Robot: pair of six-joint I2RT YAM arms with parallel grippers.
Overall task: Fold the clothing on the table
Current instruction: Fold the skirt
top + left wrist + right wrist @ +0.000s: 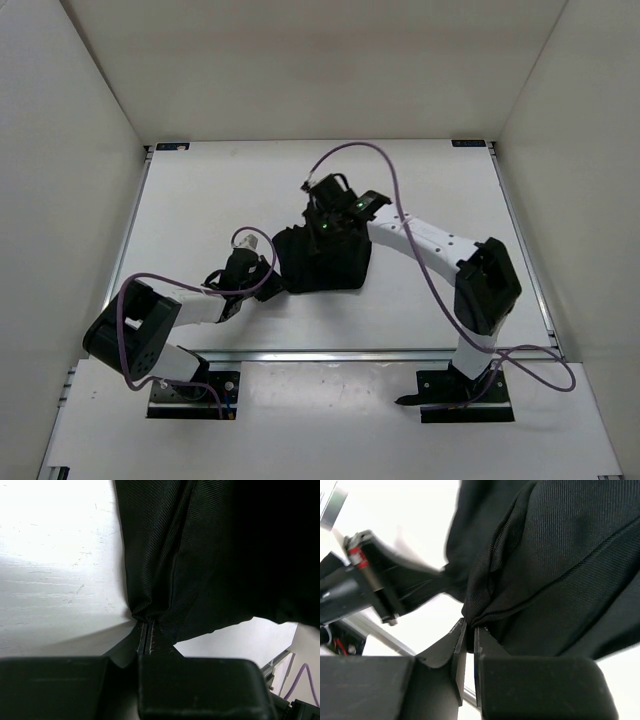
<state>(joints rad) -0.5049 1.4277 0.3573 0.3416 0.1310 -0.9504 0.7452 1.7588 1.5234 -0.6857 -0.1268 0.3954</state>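
The clothing [322, 262], a black ribbed garment, lies partly folded, with one part held up by your right end effector, near the middle of the white bench [200, 190], slightly toward the near edge. Your left end effector [146, 626] is pressed together on a gathered corner at the garment's near-left side, and fabric rises straight from its closed tips. Your right end effector [468, 629] is pinching a rolled fold at the garment's far side.

Both grips look thin, holding only a small gather of cloth. If you pull the two ends apart quickly, a corner could slip free. Because the layers are folded, you may also be holding more than one layer, so spreading could drag the whole garment instead of opening it. The fabric is black on black, so the edges are hard to read.

The two arms work close together here: the right wrist view shows part of the left arm [375, 585] just beside the cloth, so crossing paths risks a knock. A purple cable [372, 152] loops above the right wrist and could snag. White walls [60, 120] enclose the bench on three sides.
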